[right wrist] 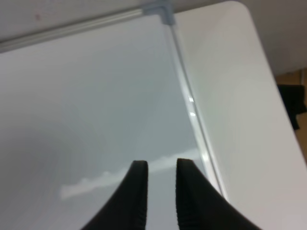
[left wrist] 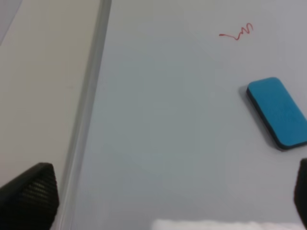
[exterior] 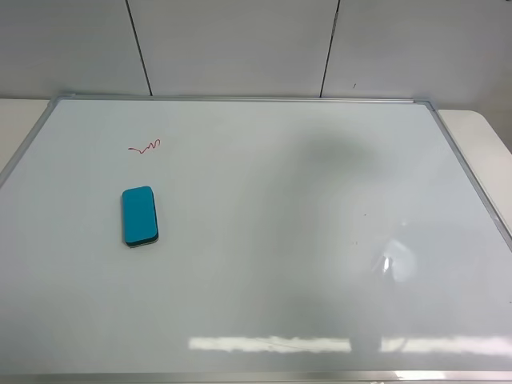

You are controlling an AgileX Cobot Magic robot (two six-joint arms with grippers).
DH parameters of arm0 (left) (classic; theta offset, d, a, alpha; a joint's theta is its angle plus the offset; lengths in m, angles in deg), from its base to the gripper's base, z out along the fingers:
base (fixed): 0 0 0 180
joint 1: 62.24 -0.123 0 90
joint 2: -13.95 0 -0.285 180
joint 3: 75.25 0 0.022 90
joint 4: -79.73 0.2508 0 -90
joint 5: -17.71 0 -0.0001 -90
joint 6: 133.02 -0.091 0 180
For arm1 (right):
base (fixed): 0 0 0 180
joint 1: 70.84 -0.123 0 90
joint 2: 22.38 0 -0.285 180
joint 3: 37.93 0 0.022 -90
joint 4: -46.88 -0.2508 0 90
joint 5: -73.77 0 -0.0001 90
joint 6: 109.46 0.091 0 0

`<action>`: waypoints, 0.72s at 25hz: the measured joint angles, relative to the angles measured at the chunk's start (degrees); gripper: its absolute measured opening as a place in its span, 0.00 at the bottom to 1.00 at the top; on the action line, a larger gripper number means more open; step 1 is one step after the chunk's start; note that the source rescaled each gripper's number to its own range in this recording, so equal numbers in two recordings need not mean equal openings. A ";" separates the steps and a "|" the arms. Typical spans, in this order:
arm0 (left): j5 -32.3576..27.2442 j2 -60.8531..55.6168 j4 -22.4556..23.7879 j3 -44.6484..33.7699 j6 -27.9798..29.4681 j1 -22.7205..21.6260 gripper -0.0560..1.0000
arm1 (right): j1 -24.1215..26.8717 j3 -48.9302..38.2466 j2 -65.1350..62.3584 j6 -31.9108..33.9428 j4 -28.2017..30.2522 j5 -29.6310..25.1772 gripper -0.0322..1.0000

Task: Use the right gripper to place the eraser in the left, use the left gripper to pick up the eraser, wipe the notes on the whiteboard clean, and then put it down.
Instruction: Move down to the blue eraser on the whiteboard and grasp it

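The teal eraser (exterior: pixel 139 216) lies flat on the left part of the whiteboard (exterior: pixel 288 240), just below the small red notes (exterior: pixel 146 146). No arm shows in the exterior high view. In the left wrist view my left gripper (left wrist: pixel 175 167) is wide open and empty above the board, with the eraser (left wrist: pixel 278 111) off to one side near one fingertip (left wrist: pixel 33 191) and the notes (left wrist: pixel 237 32) beyond it. In the right wrist view my right gripper (right wrist: pixel 162 165) hovers well short of the board's far right corner, its jaws a narrow gap apart with nothing between them.
A thin silver frame (exterior: pixel 240 98) runs round the board. A cream tabletop (exterior: pixel 480 128) shows past its right edge, and the table's rounded corner (right wrist: pixel 240 19) lies well beyond my right gripper. A grey panelled wall (exterior: pixel 240 40) stands behind.
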 joint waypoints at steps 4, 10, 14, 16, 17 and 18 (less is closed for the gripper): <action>0.00 0.00 0.00 0.00 0.00 0.00 1.00 | 10.12 -9.21 -11.10 -6.01 -1.16 0.23 0.53; 0.00 0.00 0.00 0.00 0.00 0.00 1.00 | 18.14 -17.98 -30.21 -8.32 -1.34 0.34 0.97; 0.00 0.00 0.00 0.00 0.00 0.00 1.00 | 18.35 -19.24 -43.11 -8.56 -1.47 -2.35 0.99; 0.00 0.00 0.00 0.00 0.00 0.00 1.00 | 18.13 -19.24 -47.83 -9.65 -1.47 -4.09 1.00; 0.00 0.00 0.00 0.00 0.00 0.00 1.00 | 17.39 -19.31 -49.79 -10.26 -1.47 -5.41 1.00; 0.00 0.00 0.00 0.00 0.00 0.00 1.00 | 16.21 -19.63 -51.42 -10.49 -1.47 -6.03 1.00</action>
